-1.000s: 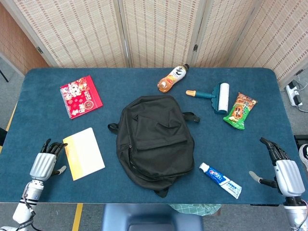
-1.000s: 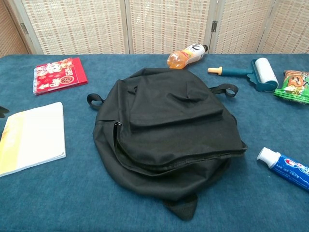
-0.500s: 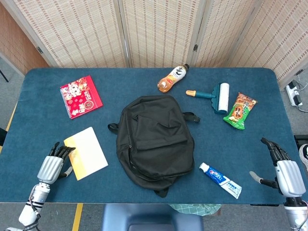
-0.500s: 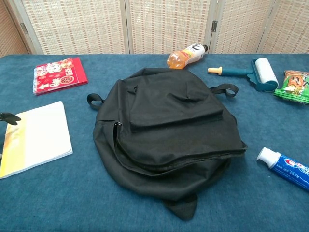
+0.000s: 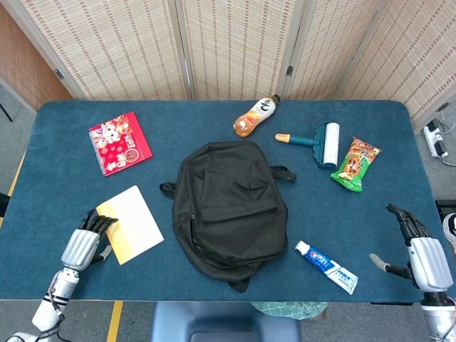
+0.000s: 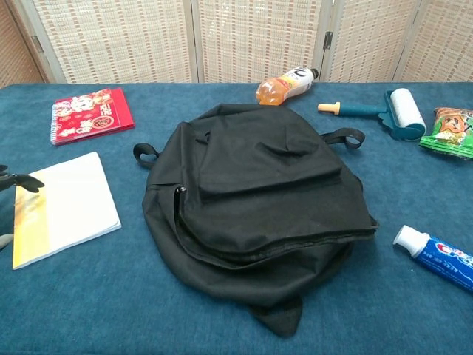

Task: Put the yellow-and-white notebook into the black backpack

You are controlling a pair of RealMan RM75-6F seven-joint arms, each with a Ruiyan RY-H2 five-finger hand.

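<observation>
Item: thin rectangular yellow-and-white notebook [image 5: 130,224], lying flat on the blue felt-covered table [image 5: 64,164], near the front left corner, skewed, its white half toward the bag. Contact: left hand [image 5: 83,244], grey-backed with black fingers, at the notebook's yellow edge; fingertips [image 5: 104,221] touch or overlap that edge; no firm hold shown, fingers loosely extended, thumb apart. Adjacent: soft black fabric backpack [image 5: 229,206], flat at table centre, just right of the notebook, side zipper appearing partly open toward it. Right hand [image 5: 422,255]: idle at the far right table edge, fingers spread, empty. Handling note, as judgement: the notebook is thin and flat, so slip the fingers under the yellow edge or slide it over the table edge before pinching; the bag mouth likely needs holding open with the right hand. Also present: red spiral-bound notebook [image 5: 119,142], orange drink bottle [image 5: 256,116], teal lint roller [image 5: 318,142], green snack packet [image 5: 355,164], toothpaste tube [image 5: 326,266].
</observation>
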